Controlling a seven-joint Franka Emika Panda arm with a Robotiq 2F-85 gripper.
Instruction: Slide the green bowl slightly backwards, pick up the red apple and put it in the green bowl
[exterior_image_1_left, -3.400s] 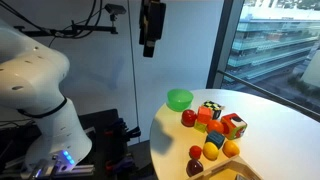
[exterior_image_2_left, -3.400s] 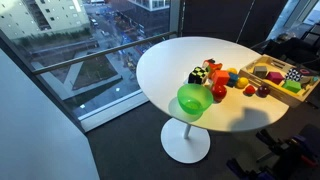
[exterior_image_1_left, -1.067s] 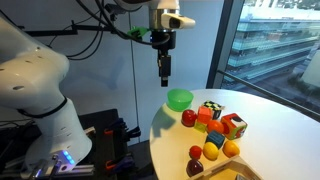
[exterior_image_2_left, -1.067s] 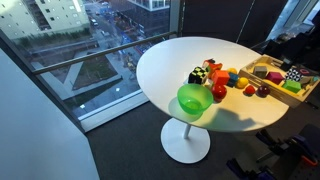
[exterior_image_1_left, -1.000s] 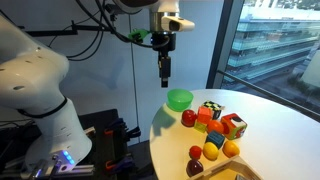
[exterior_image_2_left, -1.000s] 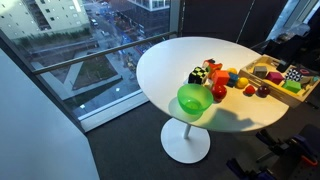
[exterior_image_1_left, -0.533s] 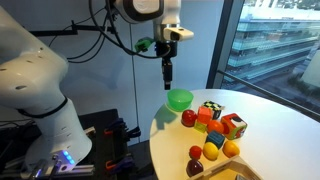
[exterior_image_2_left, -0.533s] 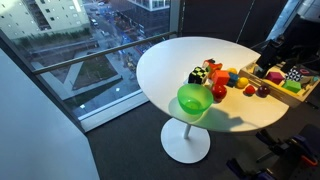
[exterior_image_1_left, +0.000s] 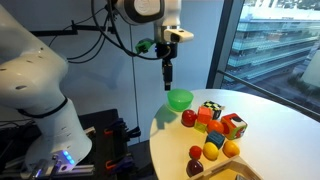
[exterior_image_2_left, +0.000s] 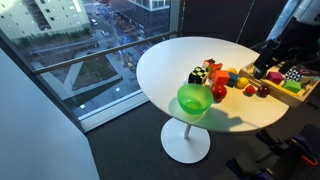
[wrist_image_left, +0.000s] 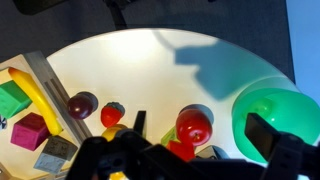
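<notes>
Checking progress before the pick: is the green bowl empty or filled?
Empty. The green bowl shows only bare green inside in both exterior views; the red apple sits beside it on the table.

White arm (exterior_image_1_left: 35, 80) arched overhead, gripper (exterior_image_1_left: 168, 86) hanging straight down, fingers (wrist_image_left: 272, 140) spread apart

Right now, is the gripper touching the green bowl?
Apart. In an exterior view the green bowl has nothing at its rim or inside it, and the gripper hangs in the air above it.
</notes>
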